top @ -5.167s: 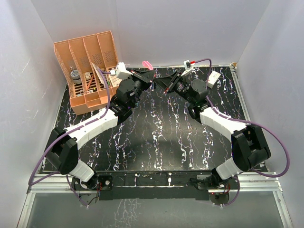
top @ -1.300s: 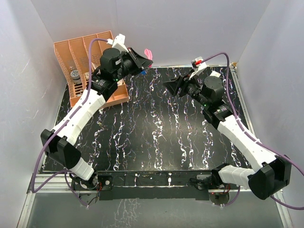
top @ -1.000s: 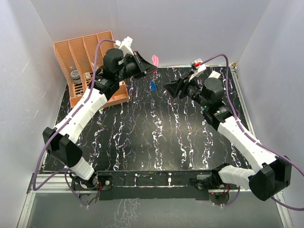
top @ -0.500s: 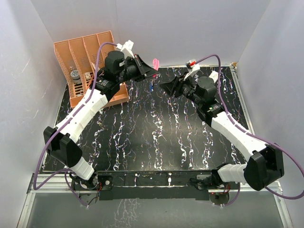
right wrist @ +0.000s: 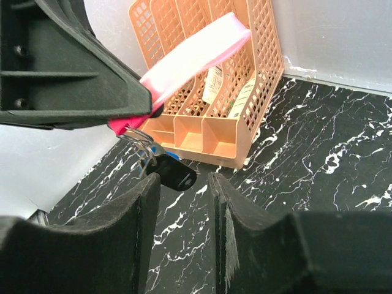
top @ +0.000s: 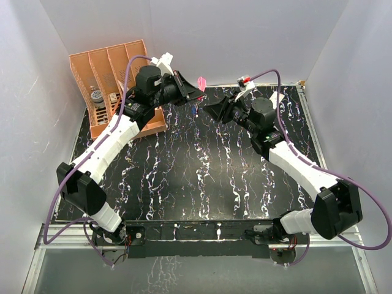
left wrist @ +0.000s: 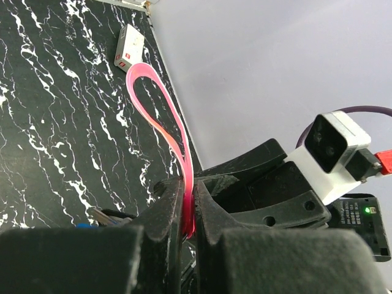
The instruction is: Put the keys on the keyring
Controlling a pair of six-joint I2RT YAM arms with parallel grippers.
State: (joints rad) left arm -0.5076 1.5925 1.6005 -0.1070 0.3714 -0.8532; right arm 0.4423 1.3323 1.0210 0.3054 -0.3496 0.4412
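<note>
Left gripper (left wrist: 188, 205) is pinching the keyring (right wrist: 196, 52); keys (right wrist: 164, 164) are hanging below it, seemingly threaded already; right gripper (right wrist: 182, 182), jaws apart, is just short of the dark key (right wrist: 175, 174).

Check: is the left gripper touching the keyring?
Touching. The left wrist view shows the keyring strap pinched between the closed fingers of the left gripper.

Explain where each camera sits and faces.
Top external: high behind left arm and right arm, both shown, facing down on the table.
Left wrist: looks past the left end effector, shut on the keyring, toward the wall.
Right wrist: looks past the open right end effector at the organizer.
Wrist views share the keyring.
</note>
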